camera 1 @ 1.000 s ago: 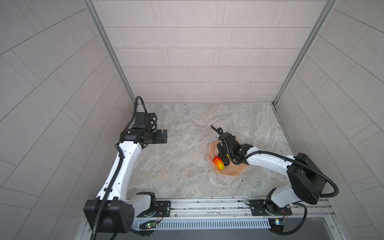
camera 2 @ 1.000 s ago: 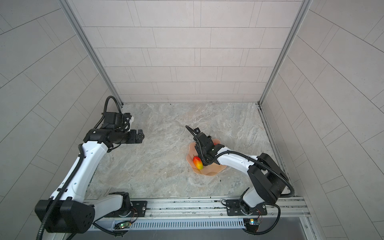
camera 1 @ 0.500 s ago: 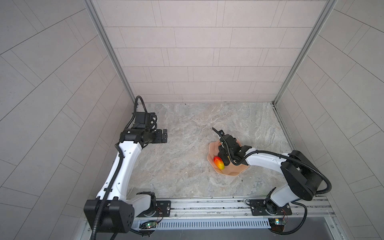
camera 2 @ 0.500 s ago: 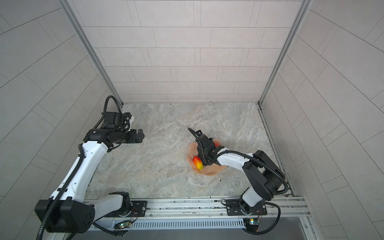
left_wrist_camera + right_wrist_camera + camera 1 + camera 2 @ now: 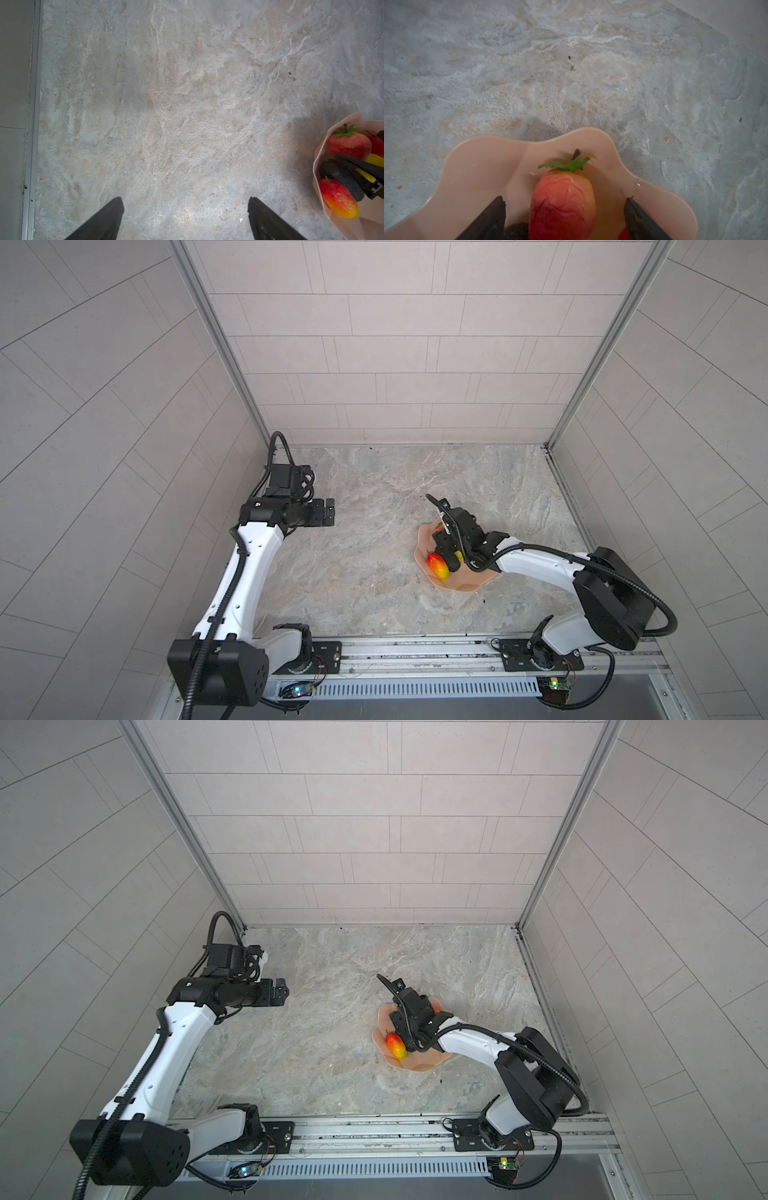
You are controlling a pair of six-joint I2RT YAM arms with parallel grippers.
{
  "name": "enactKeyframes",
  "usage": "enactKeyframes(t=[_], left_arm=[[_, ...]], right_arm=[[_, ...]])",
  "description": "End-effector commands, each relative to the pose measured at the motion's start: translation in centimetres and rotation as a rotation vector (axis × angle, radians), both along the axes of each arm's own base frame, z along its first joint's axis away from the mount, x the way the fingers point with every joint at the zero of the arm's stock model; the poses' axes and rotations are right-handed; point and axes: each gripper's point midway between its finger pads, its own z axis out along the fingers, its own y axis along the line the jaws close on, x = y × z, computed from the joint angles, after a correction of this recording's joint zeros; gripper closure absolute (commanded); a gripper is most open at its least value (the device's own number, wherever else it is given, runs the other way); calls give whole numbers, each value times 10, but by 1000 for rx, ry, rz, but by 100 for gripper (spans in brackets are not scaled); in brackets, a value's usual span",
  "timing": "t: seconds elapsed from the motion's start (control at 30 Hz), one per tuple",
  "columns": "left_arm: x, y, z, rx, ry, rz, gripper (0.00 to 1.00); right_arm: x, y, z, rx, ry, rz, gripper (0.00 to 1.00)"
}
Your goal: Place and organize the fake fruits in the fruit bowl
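The salmon-pink fruit bowl [image 5: 457, 587] [image 5: 419, 1065] sits right of centre. In the left wrist view a red-to-orange mango [image 5: 337, 200], a dark avocado [image 5: 336, 172], the strawberry [image 5: 350, 143], a yellow citrus [image 5: 374, 161] and a second red mango [image 5: 377, 145] lie inside it. My right gripper [image 5: 444, 551] [image 5: 564, 200] hovers open over the bowl [image 5: 483, 166]. Its fingers stand on either side of the strawberry [image 5: 562, 205] with a gap on each side. Far to the left, my left gripper [image 5: 330, 512] [image 5: 185, 200] is open and holds nothing above bare stone.
The stone tabletop [image 5: 365, 572] is walled by tiled panels at the back and on both sides. A metal rail [image 5: 415, 649] with both arm bases runs along the front edge. The right arm's white forearm [image 5: 540, 564] crosses the bowl's near right rim.
My right gripper's jaws have spread wide over the bowl, and the strawberry now lies loose between them. The left arm has not moved.
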Motion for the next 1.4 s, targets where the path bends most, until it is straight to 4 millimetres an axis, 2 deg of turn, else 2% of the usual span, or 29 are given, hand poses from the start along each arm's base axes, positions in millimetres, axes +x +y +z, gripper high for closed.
enactKeyframes(t=[0.0, 0.1, 0.17, 0.23, 0.3, 0.4, 0.47, 0.53, 0.6, 0.63, 0.67, 0.77, 0.83, 0.93, 1.07, 1.13, 1.2, 1.3, 1.37], left_arm=[[1, 0, 4, 8, -13, -2, 0], [0, 1, 11, 21, -30, -9, 0], [0, 5, 21, 41, -58, 1, 0], [2, 11, 35, 64, -113, 35, 0], [7, 16, 52, 71, -199, 94, 0], [16, 25, 73, 63, -359, 213, 0], [23, 31, 72, 84, -459, 299, 0], [31, 40, 52, 134, -536, 365, 0], [41, 49, 18, 189, -552, 416, 0], [44, 53, 2, 219, -540, 428, 0], [50, 54, -17, 255, -516, 418, 0], [64, 57, -62, 338, -432, 391, 0], [71, 58, -80, 369, -396, 370, 0], [82, 56, -91, 368, -438, 342, 0], [93, 60, -106, 349, -480, 309, 0], [97, 66, -125, 320, -466, 328, 0], [95, 67, -123, 310, -481, 343, 0], [89, 68, -129, 291, -540, 354, 0], [90, 68, -132, 299, -509, 346, 0]], right_arm=[[-4, -8, 47, 18, -73, 0, 0], [-14, -24, 86, 22, -151, -7, 0], [-19, -41, 109, 23, -204, -41, 0], [-17, -70, 126, 29, -249, -116, 0], [-9, -105, 131, 54, -264, -225, 0], [2, -159, 126, 97, -281, -413, 0], [7, -190, 116, 72, -309, -527, 0], [8, -224, 98, 14, -325, -680, 0], [12, -246, 73, 20, -302, -771, 0], [15, -253, 69, 22, -309, -797, 0], [13, -257, 51, 5, -293, -814, 0], [20, -260, 35, -4, -307, -824, 0], [26, -256, 25, 13, -307, -803, 0], [35, -249, 6, 25, -296, -762, 0], [47, -244, 5, -10, -283, -711, 0], [49, -245, 7, -21, -312, -699, 0], [53, -247, -5, -4, -352, -693, 0], [49, -245, -12, 12, -374, -674, 0], [51, -241, -13, -6, -361, -662, 0]])
